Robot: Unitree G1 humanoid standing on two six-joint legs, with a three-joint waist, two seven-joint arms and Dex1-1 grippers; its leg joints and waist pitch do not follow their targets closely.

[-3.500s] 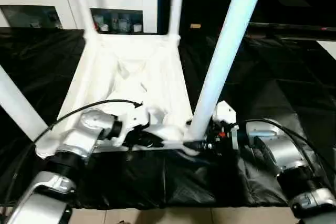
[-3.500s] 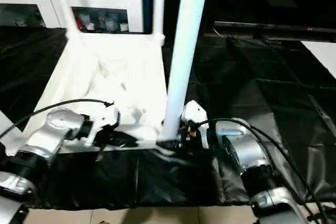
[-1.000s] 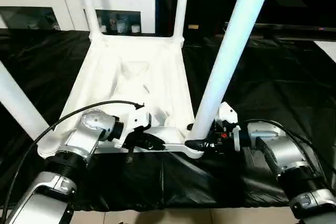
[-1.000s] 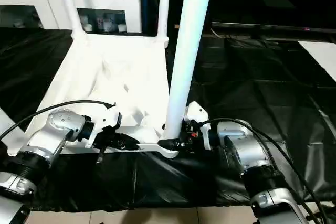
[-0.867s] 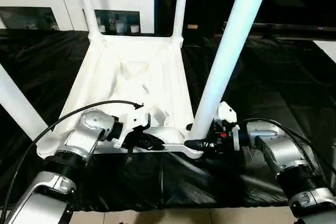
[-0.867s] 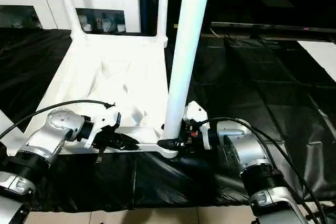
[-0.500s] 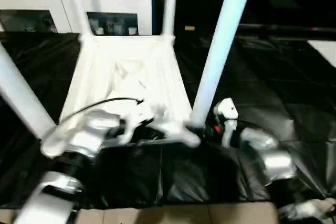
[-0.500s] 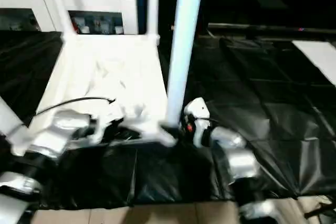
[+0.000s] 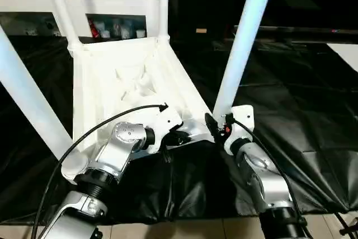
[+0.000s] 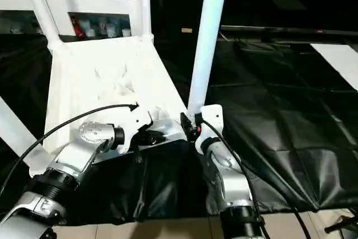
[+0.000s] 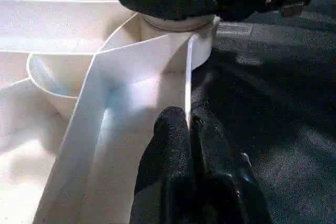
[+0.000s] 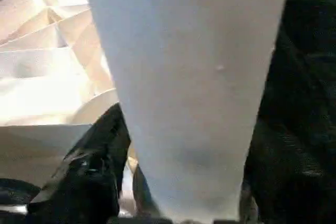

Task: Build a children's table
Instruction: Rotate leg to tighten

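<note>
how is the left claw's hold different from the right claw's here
The left claw is pinched shut on the thin rim of the table top; the right claw sits at the base of the near right leg, around the round tube. Both work at the same near corner.

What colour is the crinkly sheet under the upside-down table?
Black. The sheet spread under the table top shows best in the left eye view.

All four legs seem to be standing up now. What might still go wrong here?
The left gripper pinches only the thin rim of the tabletop, so it might slip off. The right gripper sits at the base of the near right leg; a bump there might tilt that leg or loosen it in its socket.
</note>
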